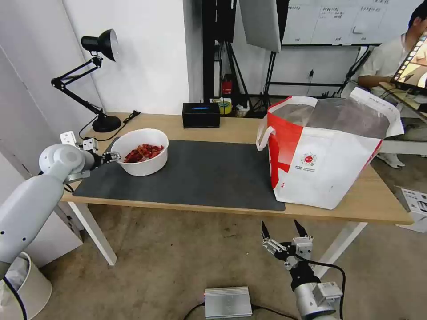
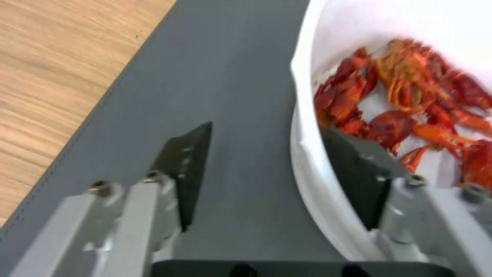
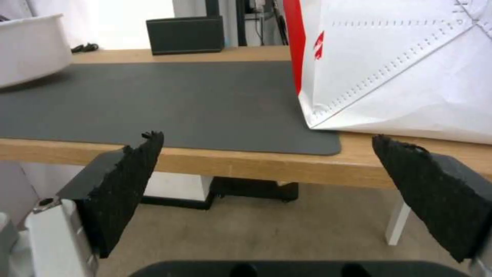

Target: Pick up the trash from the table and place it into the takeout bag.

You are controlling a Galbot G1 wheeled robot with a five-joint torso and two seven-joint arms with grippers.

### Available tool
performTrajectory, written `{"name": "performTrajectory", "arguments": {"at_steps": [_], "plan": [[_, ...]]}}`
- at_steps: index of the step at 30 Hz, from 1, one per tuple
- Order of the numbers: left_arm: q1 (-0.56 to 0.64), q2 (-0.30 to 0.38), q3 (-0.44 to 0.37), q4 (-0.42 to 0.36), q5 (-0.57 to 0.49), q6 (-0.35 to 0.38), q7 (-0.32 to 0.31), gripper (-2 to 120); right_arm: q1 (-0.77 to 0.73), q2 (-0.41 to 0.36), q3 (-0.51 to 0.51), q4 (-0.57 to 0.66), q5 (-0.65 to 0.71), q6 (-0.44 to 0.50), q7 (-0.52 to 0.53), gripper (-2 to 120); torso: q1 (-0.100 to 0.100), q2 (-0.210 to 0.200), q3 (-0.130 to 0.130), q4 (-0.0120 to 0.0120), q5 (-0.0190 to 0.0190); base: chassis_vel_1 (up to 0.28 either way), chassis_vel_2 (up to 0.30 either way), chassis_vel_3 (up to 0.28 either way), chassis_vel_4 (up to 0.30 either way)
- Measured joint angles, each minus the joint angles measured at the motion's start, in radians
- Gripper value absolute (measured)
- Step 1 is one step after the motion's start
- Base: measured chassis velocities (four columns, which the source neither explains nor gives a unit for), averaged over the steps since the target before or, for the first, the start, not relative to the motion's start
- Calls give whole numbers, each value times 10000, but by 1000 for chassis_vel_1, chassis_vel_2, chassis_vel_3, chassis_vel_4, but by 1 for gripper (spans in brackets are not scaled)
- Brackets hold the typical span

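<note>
- Landmark: dark grey mat [image 1: 195, 175], lying flat on the light-wood tabletop [image 1: 382, 200].
- White bowl of red scraps [image 1: 143, 152] — stands upright on the mat's far left corner area. The scraps [image 2: 410, 111] lie in the bottom of the bowl; they look like crayfish shells.
- Left end effector [image 1: 112, 156] — at the bowl's left rim, over the mat's left edge. In the left wrist view its jaws are spread and straddle the rim: one finger [image 2: 187, 169] hangs outside over the mat, the other sits inside the bowl wall beside the scraps. Released, not clamped; whether either finger touches the wall cannot be told.
- Takeout bag [image 1: 324, 151] — stands upright on the tabletop at the mat's right end, its lower left corner overlapping or meeting the mat edge. Mouth open, silver lining showing, white handle [image 1: 263, 133] drooping on the side facing the mat, round red logo [image 1: 308, 160] on the front panel.
- Right end effector [image 1: 285, 235] — below the tabletop's front edge, in front of the mat's near right corner, over the floor. Jaws spread wide, grasping nothing; in the right wrist view the black pads [image 3: 128, 181] frame the tabletop edge and the bag's base.
- Black rectangular box [image 1: 201, 114] — on bare wood behind the mat's far edge.
- Black desk lamp [image 1: 95, 75] — base on the wood beyond the mat's far left corner.
</note>
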Motion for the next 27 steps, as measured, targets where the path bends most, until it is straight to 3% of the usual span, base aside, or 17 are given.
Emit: {"name": "performTrajectory", "arguments": {"at_steps": [15, 19, 27], "plan": [[175, 222, -63, -290, -99, 3, 83, 1, 0, 0, 0, 0, 0, 0, 0, 100, 1, 0, 1, -3, -2, 0, 0, 0, 0], [584, 208, -575, -641, -373, -140, 162, 0, 0, 0, 0, 0, 0, 0, 0, 100, 1, 0, 1, 1, -3, 0, 0, 0, 0], [632, 337, -786, -1237, -480, -285, 335, 0, 0, 0, 0, 0, 0, 0, 0, 100, 1, 0, 2, 0, -3, 0, 0, 0, 0]]}}
